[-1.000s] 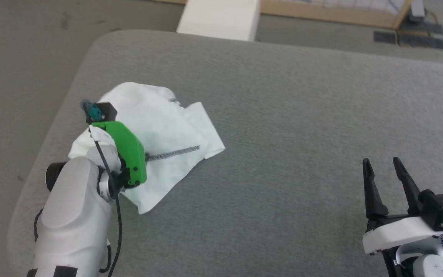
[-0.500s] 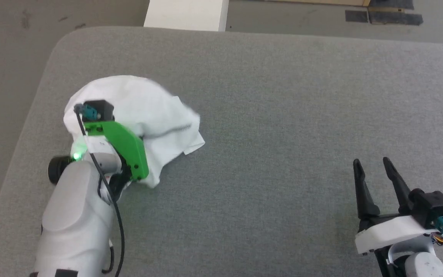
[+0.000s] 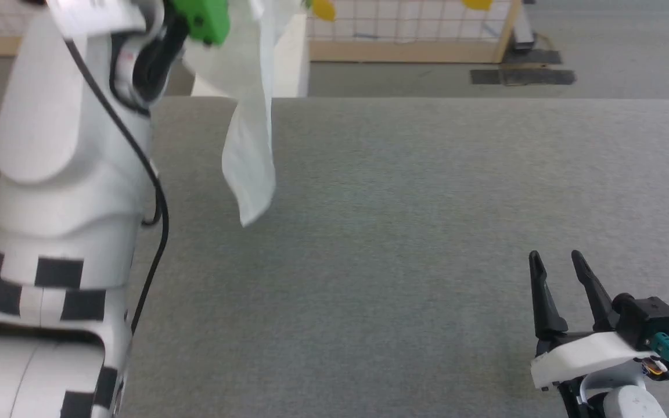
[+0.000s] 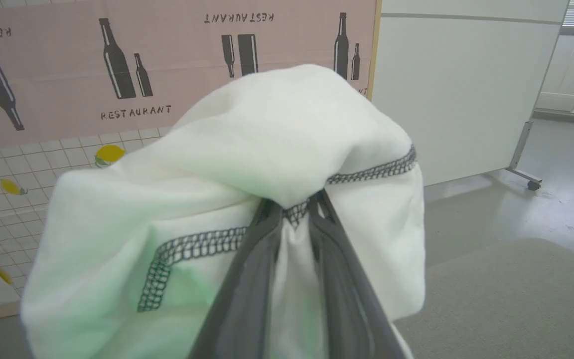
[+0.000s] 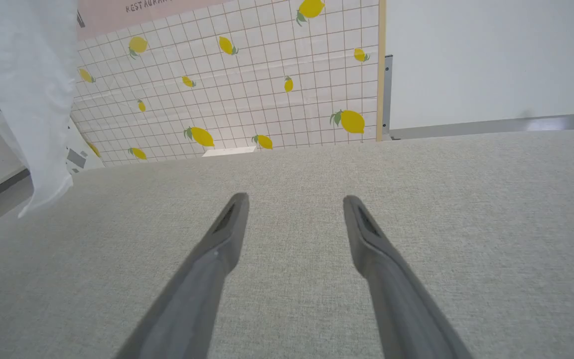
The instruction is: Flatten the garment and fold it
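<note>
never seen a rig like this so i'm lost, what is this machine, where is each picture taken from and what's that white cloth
This is a wheeled robot with two arms, each ending in a two-fingered tool. One picture looks down from its head onto a grey padded table. Another looks along the left tool, which is shut on a white shirt at its dark zigzag seam and holds it up, hanging. The last looks along the right tool, open and empty, above the table.
</note>
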Motion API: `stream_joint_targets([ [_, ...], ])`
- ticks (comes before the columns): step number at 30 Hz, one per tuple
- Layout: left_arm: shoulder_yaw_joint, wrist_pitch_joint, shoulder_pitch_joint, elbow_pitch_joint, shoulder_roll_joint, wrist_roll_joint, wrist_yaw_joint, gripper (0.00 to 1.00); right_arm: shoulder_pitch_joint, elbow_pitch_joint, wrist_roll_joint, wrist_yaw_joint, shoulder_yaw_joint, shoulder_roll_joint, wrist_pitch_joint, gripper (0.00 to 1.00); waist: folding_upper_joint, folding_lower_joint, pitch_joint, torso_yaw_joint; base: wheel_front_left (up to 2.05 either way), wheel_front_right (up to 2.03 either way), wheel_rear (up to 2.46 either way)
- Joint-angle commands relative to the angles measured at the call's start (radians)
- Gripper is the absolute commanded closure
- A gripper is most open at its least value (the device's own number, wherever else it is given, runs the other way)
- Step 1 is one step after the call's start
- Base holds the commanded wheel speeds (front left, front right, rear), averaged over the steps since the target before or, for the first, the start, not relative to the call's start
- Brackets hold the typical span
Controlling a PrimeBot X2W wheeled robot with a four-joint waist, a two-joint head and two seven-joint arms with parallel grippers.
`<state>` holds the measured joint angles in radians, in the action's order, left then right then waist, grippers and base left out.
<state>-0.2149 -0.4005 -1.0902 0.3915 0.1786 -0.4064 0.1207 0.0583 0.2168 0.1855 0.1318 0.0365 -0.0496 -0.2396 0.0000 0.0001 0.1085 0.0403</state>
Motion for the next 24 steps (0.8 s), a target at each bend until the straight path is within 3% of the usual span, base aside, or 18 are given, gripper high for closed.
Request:
stream_joint_targets([
  [1, -0.011, 0.002, -0.047, -0.002, -0.014, -0.011, 0.004, 1.00, 0.012, 0.006, 0.005, -0.001, 0.004, -0.001, -0.010, 0.00, 0.0000, -0.0001, -0.038, -0.076, 0.00, 0.00, 0.00],
  [7, -0.058, 0.022, -0.162, 0.042, -0.043, -0.035, 0.008, 1.00, 0.014, 0.024, 0.013, -0.001, 0.019, -0.001, -0.017, 0.00, 0.0000, -0.0001, -0.041, -0.165, 0.00, 0.00, 0.00],
  [12, -0.078, 0.043, -0.148, 0.088, -0.082, -0.087, 0.009, 1.00, 0.015, 0.029, 0.013, -0.001, 0.030, -0.001, -0.020, 0.00, 0.0000, -0.0001, -0.027, -0.214, 0.00, 0.00, 0.00],
  [24, -0.269, 0.046, 0.294, 0.219, -0.122, -0.209, 0.010, 1.00, 0.014, 0.020, 0.001, -0.001, 0.053, -0.001, -0.022, 0.00, 0.0000, -0.0001, -0.004, -0.226, 0.00, 0.00, 0.00],
])
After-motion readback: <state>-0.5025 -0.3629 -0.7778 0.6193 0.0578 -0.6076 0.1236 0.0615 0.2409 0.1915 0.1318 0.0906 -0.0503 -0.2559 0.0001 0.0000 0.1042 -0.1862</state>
